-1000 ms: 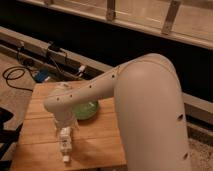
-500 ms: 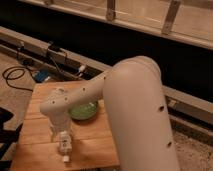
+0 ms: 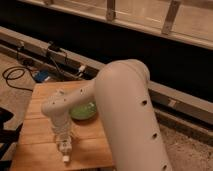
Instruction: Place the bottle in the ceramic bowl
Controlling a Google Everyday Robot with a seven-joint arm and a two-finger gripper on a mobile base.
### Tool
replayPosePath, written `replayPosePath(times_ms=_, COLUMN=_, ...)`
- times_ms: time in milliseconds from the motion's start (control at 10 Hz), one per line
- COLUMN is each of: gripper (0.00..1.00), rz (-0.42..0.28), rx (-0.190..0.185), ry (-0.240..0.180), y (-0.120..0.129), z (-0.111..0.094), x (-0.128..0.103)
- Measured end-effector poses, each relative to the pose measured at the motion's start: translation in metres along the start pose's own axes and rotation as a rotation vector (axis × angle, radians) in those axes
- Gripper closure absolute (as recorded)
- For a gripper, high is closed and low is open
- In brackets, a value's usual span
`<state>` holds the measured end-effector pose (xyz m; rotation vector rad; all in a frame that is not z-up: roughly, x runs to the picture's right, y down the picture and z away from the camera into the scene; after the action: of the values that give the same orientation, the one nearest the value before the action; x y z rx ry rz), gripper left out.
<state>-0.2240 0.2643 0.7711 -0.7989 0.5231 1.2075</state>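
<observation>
Gripper (image 3: 63,146): points straight down over the front part of the wooden table (image 3: 37,132), at the end of the white arm (image 3: 122,110).
Grip: cannot tell whether it is clenched on anything or released.
Bottle (image 3: 65,158): a small whitish shape right at the gripper's tip, near the table's front edge. It stands on the wood.
Bowl (image 3: 84,111): on the table behind the gripper, to its right as seen, partly covered by the arm.
Bowl contents: the part of the inside that shows is plain light green; the rest is hidden.
Bottle to bowl: apart, the bottle outside the bowl and nearer the camera.
Floor: dark cables (image 3: 14,75) left of the table.
</observation>
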Motion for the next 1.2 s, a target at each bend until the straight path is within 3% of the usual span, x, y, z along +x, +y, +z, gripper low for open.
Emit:
replayPosePath(times_ms=300, gripper=0.86, rz=0.020, rx=-0.012, ry=-0.018, y=-0.008, z=-0.004, x=0.002)
replayPosePath(times_ms=500, gripper=1.00, rz=0.041, rx=-0.021, ry=-0.068, y=-0.018, z=-0.028, x=0.006)
replayPosePath(times_ms=700, gripper=1.00, rz=0.040, rx=-0.017, ry=-0.131, y=-0.024, z=-0.064, x=0.009)
replayPosePath(times_ms=900, gripper=1.00, rz=0.023, rx=0.021, ry=-0.220, y=-0.029, z=-0.122, x=0.009)
replayPosePath(times_ms=1200, gripper=1.00, rz=-0.002, rx=0.079, ry=-0.272, y=-0.045, z=-0.172, x=-0.009)
